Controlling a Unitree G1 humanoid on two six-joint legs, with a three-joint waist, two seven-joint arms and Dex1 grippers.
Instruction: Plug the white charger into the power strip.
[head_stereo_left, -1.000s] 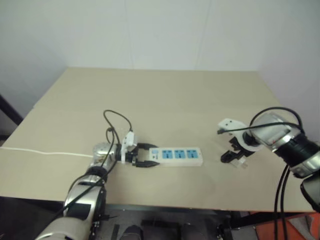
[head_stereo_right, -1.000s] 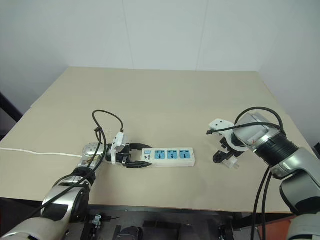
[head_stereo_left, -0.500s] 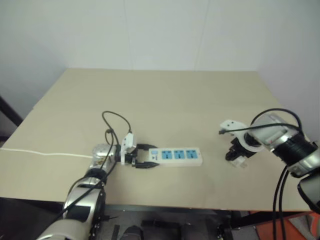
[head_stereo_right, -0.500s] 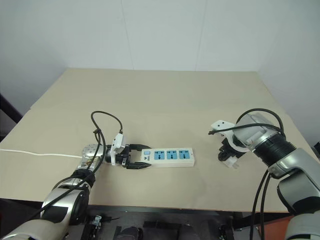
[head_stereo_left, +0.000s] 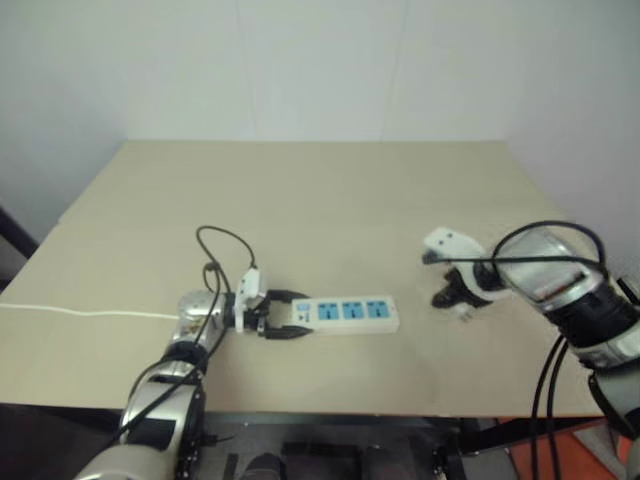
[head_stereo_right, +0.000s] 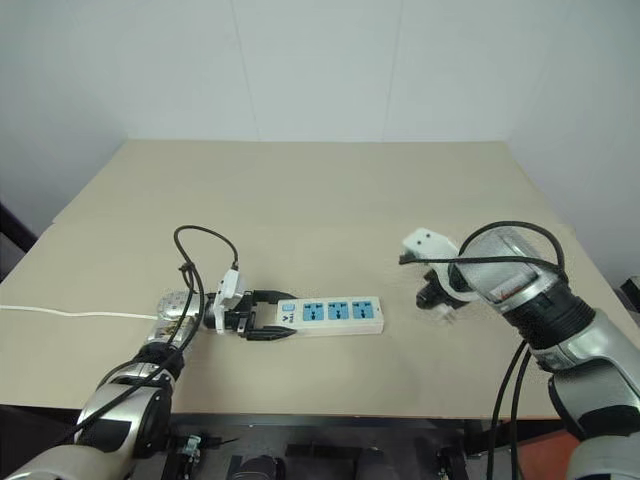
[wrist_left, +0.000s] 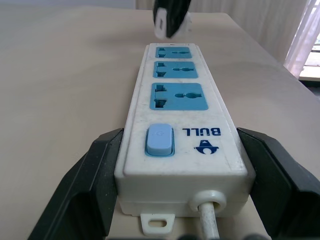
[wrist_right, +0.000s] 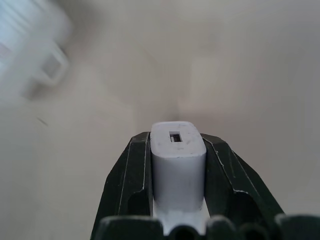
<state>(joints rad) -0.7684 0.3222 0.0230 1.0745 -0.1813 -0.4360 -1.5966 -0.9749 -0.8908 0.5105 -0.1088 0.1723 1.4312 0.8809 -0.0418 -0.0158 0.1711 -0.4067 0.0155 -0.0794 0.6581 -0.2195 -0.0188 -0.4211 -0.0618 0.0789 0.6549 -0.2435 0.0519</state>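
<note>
Your right gripper (wrist_right: 177, 170) now has its two black fingers clamped on the white charger (wrist_right: 177, 165); a second ago they stood wide around it on the table (head_stereo_right: 330, 200), so the pickup is done and the job moves on to carrying and inserting. In the right wrist view the charger sits squarely between the pads, its slotted end face pointing away from the wrist. Its prongs are hidden, so you cannot tell yet which way they point.

Taking the power strip (head_stereo_right: 335, 313) as your landmark: the right gripper (head_stereo_right: 437, 298) hangs off the strip's far end, well apart from it and lifted off the tabletop. Compared with a second ago it has risen and come closer to the strip.

Your left gripper (wrist_left: 175, 165) has not moved. Its fingers stand wide, one against each long side of the strip at the cord end beside the blue switch (wrist_left: 159, 139), bracing it flat. All three blue sockets (wrist_left: 178, 96) look free. You likely still need to swing the charger over a socket, prongs down, and press.
</note>
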